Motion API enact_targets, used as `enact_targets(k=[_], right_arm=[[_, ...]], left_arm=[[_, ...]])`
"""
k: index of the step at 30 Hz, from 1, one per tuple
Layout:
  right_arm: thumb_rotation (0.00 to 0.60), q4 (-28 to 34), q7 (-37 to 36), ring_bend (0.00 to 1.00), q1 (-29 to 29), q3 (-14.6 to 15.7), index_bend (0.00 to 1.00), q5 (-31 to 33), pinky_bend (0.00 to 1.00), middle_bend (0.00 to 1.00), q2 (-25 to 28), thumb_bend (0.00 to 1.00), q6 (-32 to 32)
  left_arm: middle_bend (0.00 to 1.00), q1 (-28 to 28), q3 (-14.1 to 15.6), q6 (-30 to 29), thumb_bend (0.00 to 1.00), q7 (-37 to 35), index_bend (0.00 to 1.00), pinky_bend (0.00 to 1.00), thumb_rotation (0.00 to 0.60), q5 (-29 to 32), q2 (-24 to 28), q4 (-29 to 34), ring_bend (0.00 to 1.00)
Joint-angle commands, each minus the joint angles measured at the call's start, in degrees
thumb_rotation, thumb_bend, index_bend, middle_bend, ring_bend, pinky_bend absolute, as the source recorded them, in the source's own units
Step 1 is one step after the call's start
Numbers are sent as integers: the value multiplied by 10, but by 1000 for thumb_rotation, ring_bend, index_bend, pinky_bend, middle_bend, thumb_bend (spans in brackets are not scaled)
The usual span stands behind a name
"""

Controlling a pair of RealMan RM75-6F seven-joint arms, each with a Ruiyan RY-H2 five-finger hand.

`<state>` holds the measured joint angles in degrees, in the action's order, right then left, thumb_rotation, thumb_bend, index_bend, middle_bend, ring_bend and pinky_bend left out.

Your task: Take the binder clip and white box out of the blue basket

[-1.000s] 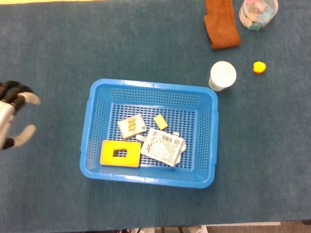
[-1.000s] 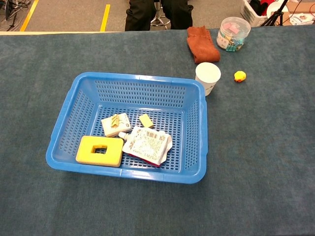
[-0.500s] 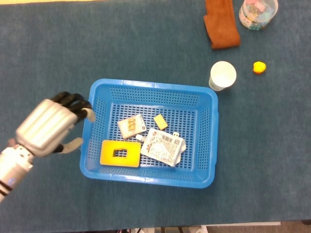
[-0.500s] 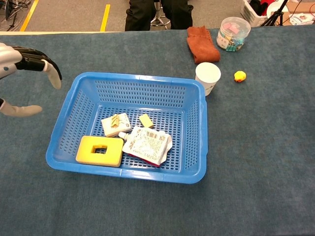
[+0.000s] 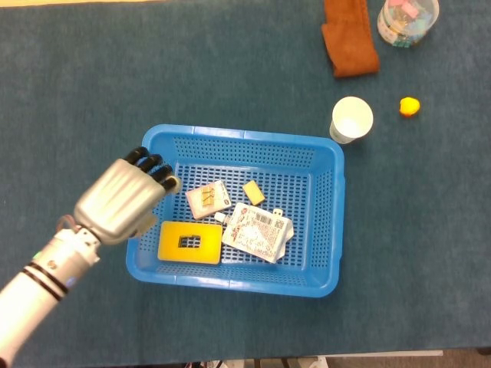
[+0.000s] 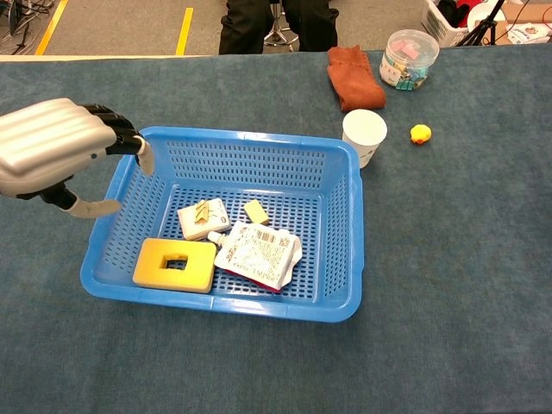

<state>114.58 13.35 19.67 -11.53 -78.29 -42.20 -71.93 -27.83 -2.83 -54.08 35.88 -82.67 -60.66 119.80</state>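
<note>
The white box (image 5: 208, 199), topped with a gold binder clip (image 6: 203, 211), lies flat inside the blue basket (image 5: 238, 139). The left hand (image 5: 123, 201) hovers over the basket's left rim, fingers (image 6: 129, 145) apart and empty.

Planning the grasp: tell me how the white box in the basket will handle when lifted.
The white box is small and flat, so probably light. It looks like stiff card, so it should keep shape. The binder clip lies on it and may slide off if the box tilts.

The perforated blue plastic basket (image 5: 322, 230) sits mid-frame on a teal carpet-like tabletop (image 5: 77, 77). Inside lie a yellow rectangular sponge block (image 5: 189, 242) and a white barcode-printed pouch (image 5: 258, 232). A rust-brown folded cloth (image 5: 350, 37) lies upper right.
</note>
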Motion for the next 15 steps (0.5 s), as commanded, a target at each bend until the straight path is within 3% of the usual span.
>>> enact_targets(k=[1,8,15], right_arm=[[600,-7,-7,97,0,0,352,1,135,260,0,256,0],[600,-23,-23,97,1,3,352,0,135,261,-4,257,6],[600,-31,-35,97,-1,8,352,-5,135,261,-6,256,5]], left_arm=[[442,-11,8,-9,255,77,358,285,600,48,-56,-6,329],[641,-34,9,-19,255,166,344,501,600,129,-106,-11,533],[628,-67,6,-47,255,239,285,536,600,234,-150,-10,539]])
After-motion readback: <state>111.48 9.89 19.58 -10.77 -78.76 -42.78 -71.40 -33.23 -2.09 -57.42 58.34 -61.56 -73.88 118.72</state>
